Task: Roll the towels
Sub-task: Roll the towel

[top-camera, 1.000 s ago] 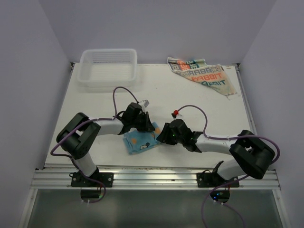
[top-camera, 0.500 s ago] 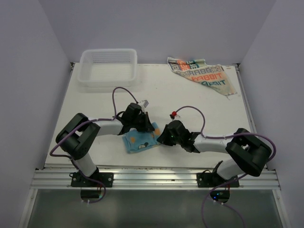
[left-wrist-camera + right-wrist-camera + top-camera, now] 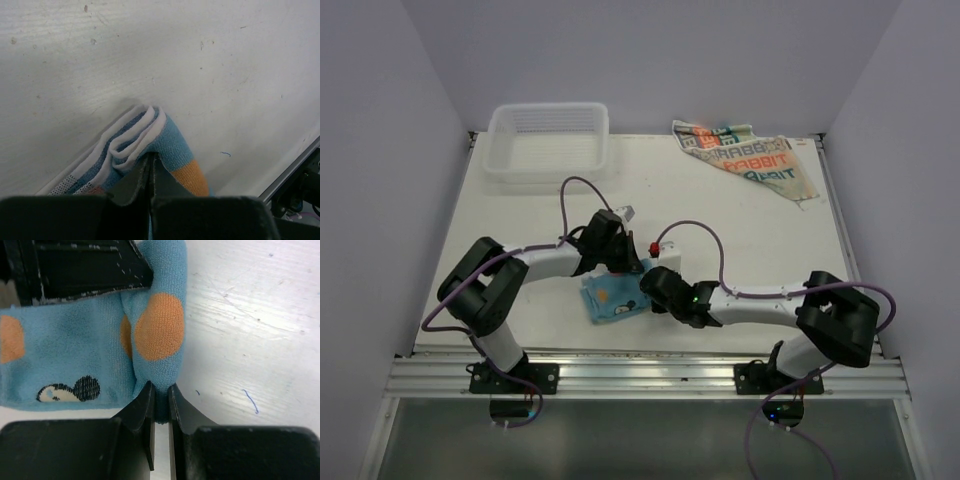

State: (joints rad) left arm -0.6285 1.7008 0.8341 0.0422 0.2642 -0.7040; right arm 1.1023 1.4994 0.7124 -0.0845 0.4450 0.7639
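Centrally, folded blue towel [image 3: 611, 298], long axis left-right, right end pinched tight by left gripper [image 3: 150, 172] and right gripper [image 3: 160, 402], second, cream towel [image 3: 750, 160] far right, one basket [image 3: 546, 171].

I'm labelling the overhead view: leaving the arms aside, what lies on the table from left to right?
Left to right: white slatted basket → blue polka-dot towel → cream RABBIT towel.

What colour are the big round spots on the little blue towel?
Orange, on the small light blue cloth towel; the right wrist view shows them best.
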